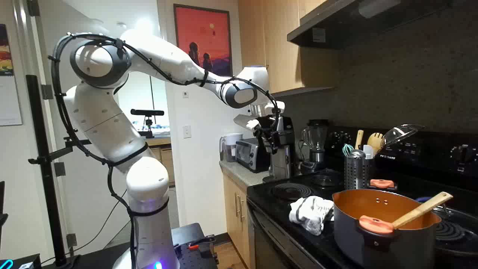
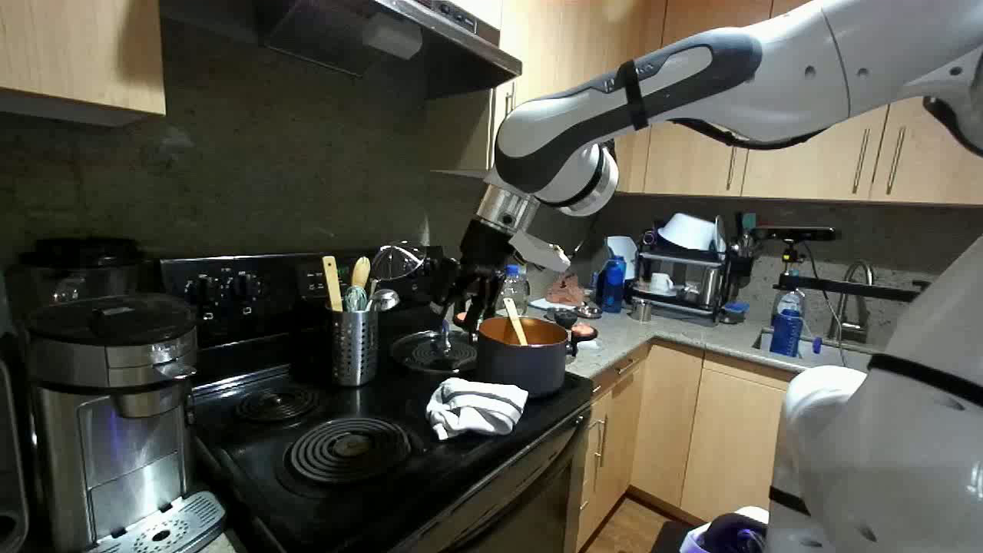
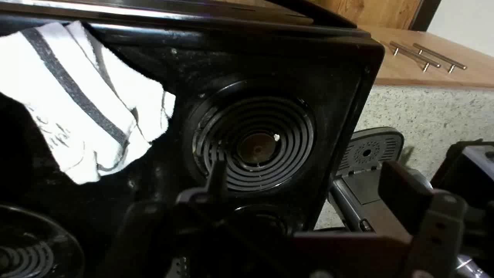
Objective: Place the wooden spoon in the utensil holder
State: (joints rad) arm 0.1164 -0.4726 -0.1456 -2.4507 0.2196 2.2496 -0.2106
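The wooden spoon [image 1: 424, 210] leans in the orange-lined pot [image 1: 384, 246], its handle resting over the rim and its lower end hidden inside. Its handle [image 2: 514, 321] also shows above the pot in an exterior view. Farther back on the stove stands the utensil holder [image 2: 355, 349], a perforated metal cylinder [image 1: 358, 175] with pale wooden utensils, a whisk and a ladle sticking out. My gripper [image 1: 268, 146] hangs in the air over the stove, apart from both. Its fingers [image 3: 219, 179] stand wide, with nothing between them in the wrist view [image 3: 310, 185]. The spoon is outside the wrist view.
A striped white towel [image 3: 88, 104] lies beside the pot. Near the stove's side edge stands a coffee maker [image 2: 115, 430]. A glass lid [image 2: 438, 355] rests on the back of the stove. Above is the range hood [image 2: 399, 38]. A blender [image 1: 317, 145] sits behind the coffee maker.
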